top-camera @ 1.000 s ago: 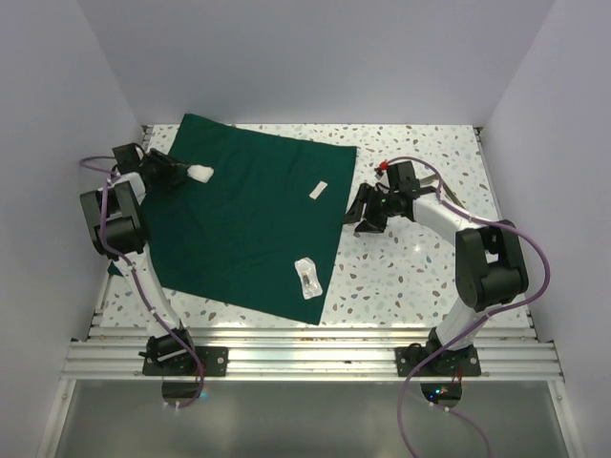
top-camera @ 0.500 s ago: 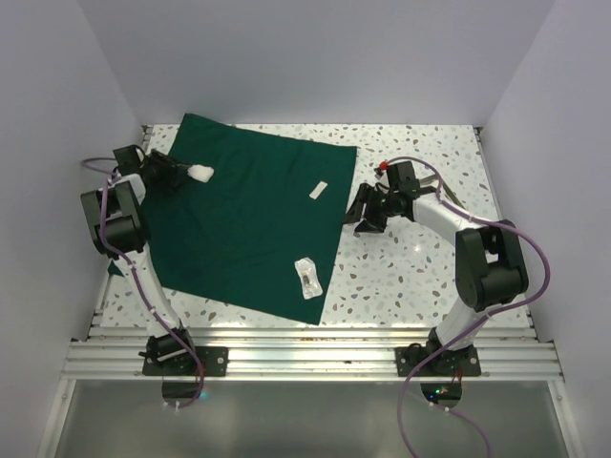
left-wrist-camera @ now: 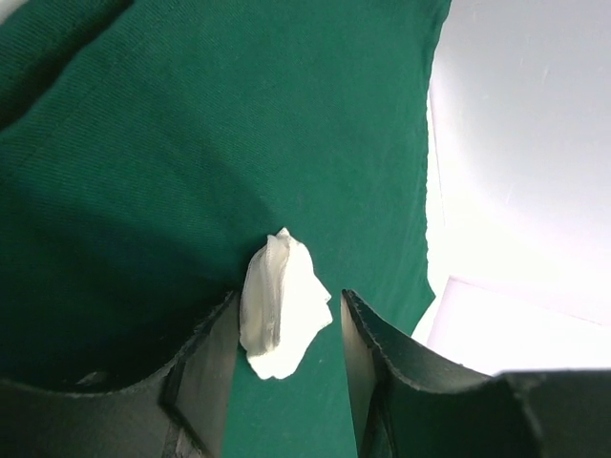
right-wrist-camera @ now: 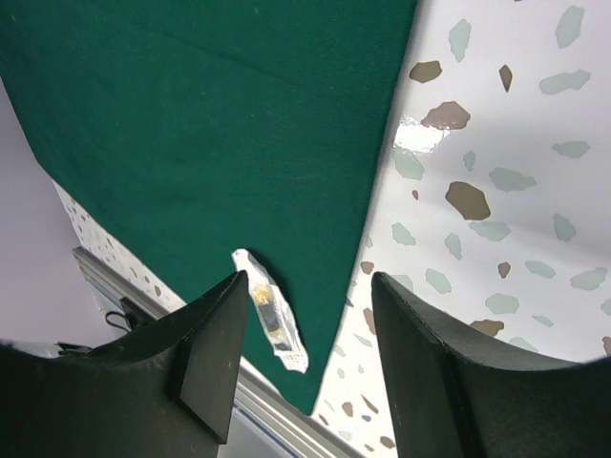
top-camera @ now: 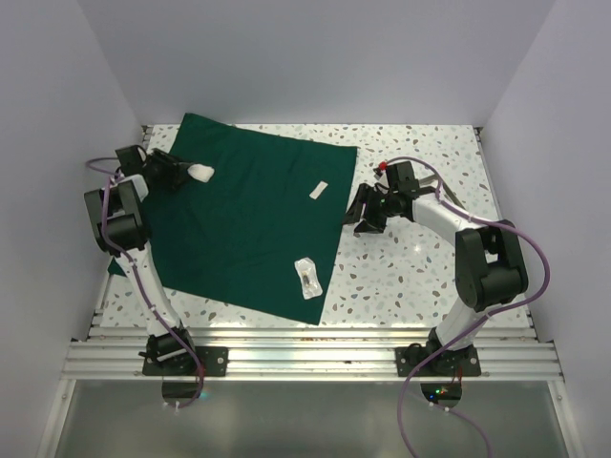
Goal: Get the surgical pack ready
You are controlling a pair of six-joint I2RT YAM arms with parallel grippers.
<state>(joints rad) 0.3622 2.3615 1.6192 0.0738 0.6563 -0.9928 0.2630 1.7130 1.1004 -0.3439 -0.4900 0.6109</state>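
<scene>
Overhead, close wrist views, drape (top-camera: 248,229) seemingly shared

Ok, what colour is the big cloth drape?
The drape is plain dark green, clearest in the top external view.

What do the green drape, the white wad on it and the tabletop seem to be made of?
Green drape: woven cloth, matte; a fine ribbed weave shows in the left wrist view.
White wad: probably soft gauze or tissue; crumpled folds, matte.
Tabletop: terrazzo-look hard surface, glossy; speckled chips and a bright glare spot, stone or laminate unclear.
</scene>
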